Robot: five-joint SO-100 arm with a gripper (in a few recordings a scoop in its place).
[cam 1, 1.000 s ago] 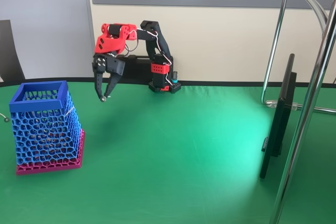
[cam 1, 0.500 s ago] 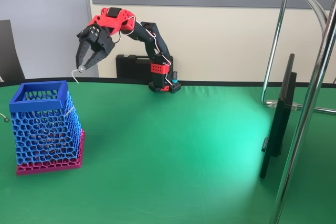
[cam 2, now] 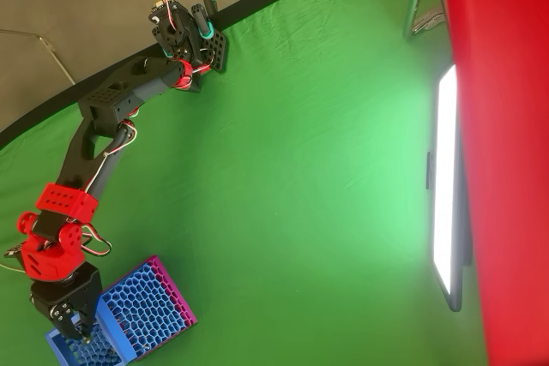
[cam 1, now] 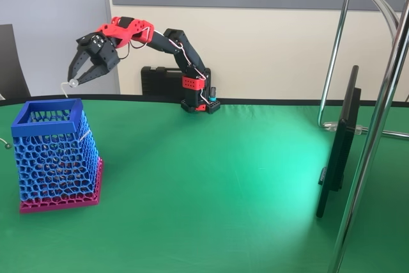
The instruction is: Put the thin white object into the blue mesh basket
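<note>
Fixed view: gripper (cam 1: 75, 82) raised above and slightly right of the blue mesh basket (cam 1: 56, 155), jaws pinched together on the thin white object (cam 1: 66, 84) at their tips; the strand sticks out leftward, clear of the rim. Basket stands on the green table (cam 1: 223, 183).

Overhead view: gripper (cam 2: 83, 326) sits over the basket (cam 2: 129, 315) opening; strand too small to make out here.
</note>
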